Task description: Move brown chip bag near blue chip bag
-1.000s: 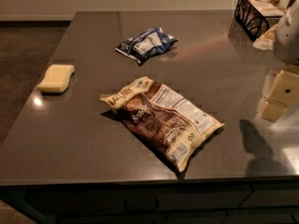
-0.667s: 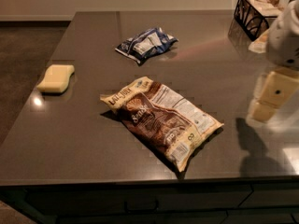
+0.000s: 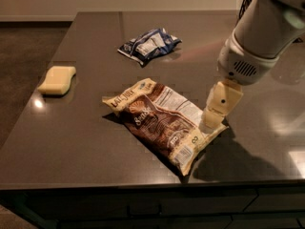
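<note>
The brown chip bag [image 3: 162, 120] lies flat near the front middle of the dark table [image 3: 86, 142], cream ends at its upper left and lower right, white label facing up. The blue chip bag [image 3: 149, 45] lies farther back, apart from the brown one. My gripper [image 3: 209, 123] hangs from the white arm [image 3: 255, 39] at the right and points down at the brown bag's right edge, close over it or touching it; I cannot tell which.
A yellow sponge [image 3: 57, 79] lies at the table's left side. A dark box [image 3: 245, 4] at the back right is mostly hidden behind the arm. The table's front edge runs just below the brown bag.
The arm has swung left and forward, from the table's right side to the brown bag's right edge. Both bags and the sponge have not moved.
</note>
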`<state>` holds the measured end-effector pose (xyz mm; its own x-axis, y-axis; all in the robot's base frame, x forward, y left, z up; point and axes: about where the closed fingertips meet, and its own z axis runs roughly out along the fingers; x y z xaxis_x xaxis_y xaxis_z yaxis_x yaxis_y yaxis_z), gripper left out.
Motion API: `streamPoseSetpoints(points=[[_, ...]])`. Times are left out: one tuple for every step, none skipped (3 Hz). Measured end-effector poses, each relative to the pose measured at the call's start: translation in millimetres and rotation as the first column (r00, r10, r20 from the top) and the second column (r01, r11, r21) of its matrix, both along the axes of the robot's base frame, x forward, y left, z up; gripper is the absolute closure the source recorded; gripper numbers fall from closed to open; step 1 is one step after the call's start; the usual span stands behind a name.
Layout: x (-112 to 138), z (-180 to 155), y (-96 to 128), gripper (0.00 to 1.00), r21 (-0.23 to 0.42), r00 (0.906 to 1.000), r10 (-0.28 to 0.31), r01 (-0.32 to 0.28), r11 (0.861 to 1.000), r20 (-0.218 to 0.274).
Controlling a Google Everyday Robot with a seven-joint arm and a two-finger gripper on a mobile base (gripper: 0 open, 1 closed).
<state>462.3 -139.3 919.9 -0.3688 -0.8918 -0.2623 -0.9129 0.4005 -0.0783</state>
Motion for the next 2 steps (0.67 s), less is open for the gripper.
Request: streamPoseSetpoints(points=[[2.3, -22.0, 9.9, 0.00, 0.003, 0.9931, -0.105, 0.105, 0.994, -0.053], [-1.9, -44.0, 16.7, 0.00, -0.024, 0.9772, -0.191, 0.189, 0.982, -0.093]])
